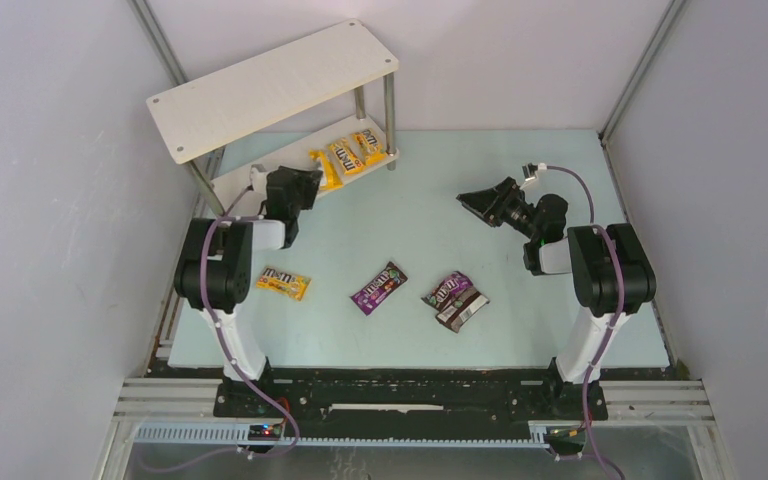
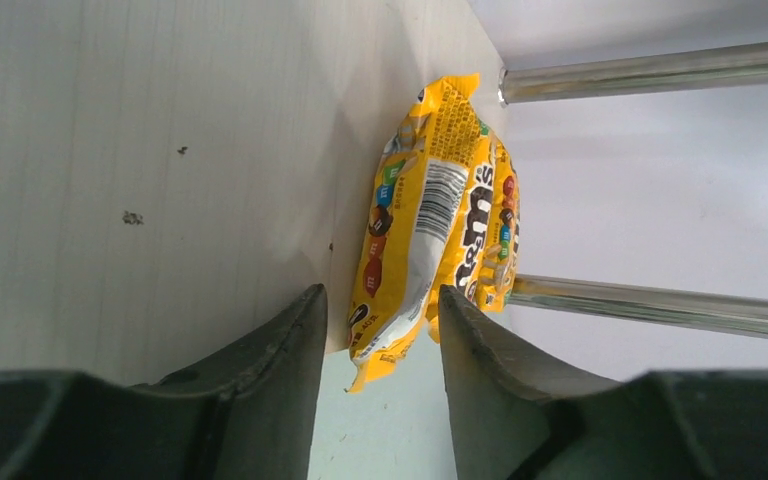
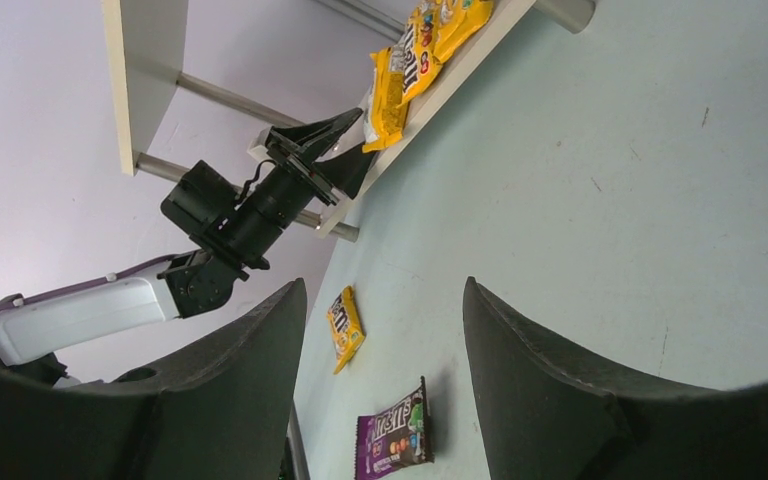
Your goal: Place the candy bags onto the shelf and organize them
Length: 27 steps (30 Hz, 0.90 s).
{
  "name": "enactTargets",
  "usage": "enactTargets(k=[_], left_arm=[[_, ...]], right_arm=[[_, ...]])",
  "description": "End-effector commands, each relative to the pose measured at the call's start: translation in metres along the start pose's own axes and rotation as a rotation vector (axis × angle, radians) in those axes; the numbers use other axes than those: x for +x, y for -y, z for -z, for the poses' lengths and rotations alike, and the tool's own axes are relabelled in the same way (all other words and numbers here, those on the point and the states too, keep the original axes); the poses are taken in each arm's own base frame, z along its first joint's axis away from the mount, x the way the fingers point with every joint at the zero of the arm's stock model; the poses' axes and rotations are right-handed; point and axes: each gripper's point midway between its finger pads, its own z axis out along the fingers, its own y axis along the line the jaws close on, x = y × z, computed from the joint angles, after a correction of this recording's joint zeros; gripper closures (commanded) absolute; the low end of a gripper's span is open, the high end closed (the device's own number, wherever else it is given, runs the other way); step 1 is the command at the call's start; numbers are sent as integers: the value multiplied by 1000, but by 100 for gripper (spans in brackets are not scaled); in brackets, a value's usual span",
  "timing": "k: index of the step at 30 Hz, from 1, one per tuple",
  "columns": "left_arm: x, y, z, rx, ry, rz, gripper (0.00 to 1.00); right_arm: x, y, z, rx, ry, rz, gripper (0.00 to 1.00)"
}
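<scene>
**Inspector:** Left tool [image 2: 380,296]: its black fingers stand partly apart on either side of the near end of a glossy yellow-orange candy packet [image 2: 415,230]. A sliver of gap shows along one finger, so it has no grip on the packet.

**Clerk:** Where does that packet lie?

**Inspector:** On the lower off-white board [image 2: 160,150] of the two-tier shelf on thin silver legs [image 1: 270,85], in the upper left of the overhead view. Two further yellow-orange packets [image 1: 346,155] [image 1: 368,145] lie beside it in a row along the same board. The upper board carries nothing.

**Clerk:** And the right tool?

**Inspector:** Right tool [image 3: 382,288]: its fingers are spread wide with nothing between them. It hangs above the pale blue-green surface [image 1: 440,180], right of centre in the overhead view, well apart from every packet.

**Clerk:** What about the packets off the shelf?

**Inspector:** There are four, flat on the surface in the lower middle of the overhead view. A fourth yellow-orange packet [image 1: 283,284] lies just beside the left arm. A purple packet [image 1: 378,288] sits at centre. A second purple packet [image 1: 447,289] lies to its right, touching a dark brown packet [image 1: 462,311] just below it.
</scene>
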Motion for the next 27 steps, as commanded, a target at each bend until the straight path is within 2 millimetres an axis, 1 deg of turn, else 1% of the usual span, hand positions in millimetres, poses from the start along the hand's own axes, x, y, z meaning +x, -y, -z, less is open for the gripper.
enactTargets(k=[1, 6, 14, 16, 17, 24, 27], left_arm=[[6, 6, 1, 4, -5, -57, 52], [10, 15, -1, 48, -11, -34, 60], [13, 19, -6, 120, -6, 87, 74], [13, 19, -8, 132, 1, 106, 80], [13, 18, -9, 132, 6, 112, 82], [2, 19, -10, 131, 62, 111, 84], [-1, 16, -11, 116, 71, 102, 84]], right_arm=[[-4, -7, -2, -38, 7, 27, 33], [-4, -7, -2, -40, 7, 25, 33], [-5, -6, -2, -44, 9, 17, 33], [-5, -6, -2, -44, 9, 16, 33], [-5, -6, -2, -45, 9, 16, 33], [-5, -6, -1, -46, 9, 15, 33], [-5, -6, -1, -47, 10, 15, 33]])
